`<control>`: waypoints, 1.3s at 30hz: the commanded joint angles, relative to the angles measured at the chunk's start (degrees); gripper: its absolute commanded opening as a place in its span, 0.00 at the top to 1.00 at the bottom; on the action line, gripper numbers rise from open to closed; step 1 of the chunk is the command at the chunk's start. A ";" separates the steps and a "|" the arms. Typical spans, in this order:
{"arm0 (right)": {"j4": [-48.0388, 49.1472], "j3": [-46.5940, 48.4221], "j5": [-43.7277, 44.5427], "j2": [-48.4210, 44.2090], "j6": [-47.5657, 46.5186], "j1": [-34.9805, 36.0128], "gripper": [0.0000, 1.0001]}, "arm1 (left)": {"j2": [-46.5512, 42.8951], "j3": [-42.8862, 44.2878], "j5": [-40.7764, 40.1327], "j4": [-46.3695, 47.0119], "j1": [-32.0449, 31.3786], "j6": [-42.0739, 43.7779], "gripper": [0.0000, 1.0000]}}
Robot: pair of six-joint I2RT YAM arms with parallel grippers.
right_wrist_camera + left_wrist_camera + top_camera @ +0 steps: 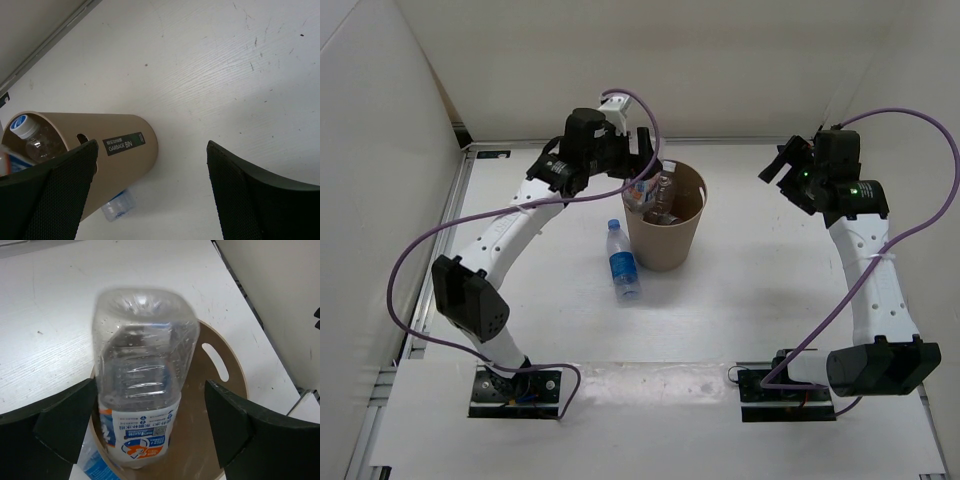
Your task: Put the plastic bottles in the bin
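Nearest the arm bases, the blue-labelled bottle [624,260] lies on its side on the white surface [770,290], just beside the foot of the bin [665,245], cap toward the far end. Its label print is too small to read from above, and the right wrist view catches only a blurred end of it poking out from under the bin's wall. The bin stands upright, a tan tapered tub with slot handles near the rim. A dark strip on its side reads "GARBAGE BIN" in white, with a smaller line above that cannot be made out. Inside it leans another clear bottle [666,192], cap up and blue-and-white on top. A darker shape lower in the bin is too hidden to name. Over the bin's far left rim hangs the left pincer [150,405], its jaws spread wide. Between them the white-and-blue-labelled bottle [142,370] stands cap down, its base toward the camera and its lower end inside the bin. There is a clear gap to the right finger, and whether the left finger touches it cannot be told. Its label shows orange patches and fine print that is not legible. Farther right, well apart from the bin, the right pincer [152,147] hangs spread wide over bare surface, holding nothing.
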 commanded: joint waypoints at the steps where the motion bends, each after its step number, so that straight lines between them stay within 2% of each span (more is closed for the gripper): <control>1: 0.52 -0.62 -0.47 -0.28 0.75 -0.34 0.10 | -4.07 0.37 0.40 0.62 0.51 1.40 0.00; 7: 0.26 -0.62 -0.21 -0.37 0.75 0.01 0.10 | -5.21 14.41 -5.13 -3.60 4.37 7.72 0.00; 10: 0.17 -0.62 -0.12 -0.55 0.58 0.19 0.10 | -5.39 16.37 -8.64 -3.52 10.60 5.63 0.00; 11: 0.17 -0.71 -0.12 -0.37 0.57 0.27 0.10 | -5.65 16.02 -10.73 -4.39 15.49 1.62 0.00; 13: 0.17 -0.79 -0.12 -0.37 0.57 0.54 0.10 | -6.09 11.30 -10.50 -5.79 19.12 -7.09 0.00; 14: 0.17 -0.88 -0.12 -0.46 0.75 0.45 0.10 | -7.22 8.92 -9.01 -5.28 24.97 -14.52 0.00; 15: 0.34 -0.80 -0.03 -0.37 0.58 0.36 0.10 | -7.76 2.72 -7.00 -2.66 26.68 -21.03 0.00; 16: 0.34 -0.97 -0.03 -0.37 0.57 0.45 0.10 | -8.98 -4.47 -0.80 -0.81 31.75 -26.58 0.00; 17: 0.52 -0.97 -0.12 -0.37 0.57 0.28 0.10 | -10.39 -8.20 0.57 2.86 32.67 -28.90 0.00; 18: 0.52 -1.14 -0.03 -0.54 0.57 0.10 0.10 | -11.88 -18.07 1.71 6.64 33.29 -32.57 0.00; 19: 0.52 -1.15 -0.12 -0.37 0.57 0.10 0.10 | -12.59 -20.52 2.60 7.81 33.73 -32.44 0.00; 20: 0.69 -1.23 -0.30 -0.37 0.57 0.01 0.10 | -13.81 -22.46 2.34 8.34 33.73 -31.83 0.00; 21: 0.52 -1.23 -0.30 -0.46 0.57 -0.51 0.10 | -14.70 -26.31 1.99 7.65 33.38 -27.64 0.00; 24: 0.52 -1.76 -0.56 -0.46 0.57 -0.60 0.10 | -16.11 -30.18 -1.51 3.61 30.75 -20.69 0.00; 25: 0.61 -1.67 -0.65 -0.37 0.66 -0.69 0.10 | -16.11 -30.99 -1.79 3.52 27.18 -18.31 0.00; 31: 0.43 -2.11 -1.44 -0.19 0.84 -1.31 0.10 | -14.10 -36.62 -1.97 5.36 21.62 -16.70 0.00; 35: 0.52 -2.46 -1.35 -0.19 1.10 -2.01 0.10 | -10.58 -39.26 0.75 8.26 17.83 -16.96 0.00; 39: 0.43 -2.99 -1.79 -0.28 1.81 -2.80 0.10 | -7.15 -39.62 0.32 6.68 14.84 -18.98 0.00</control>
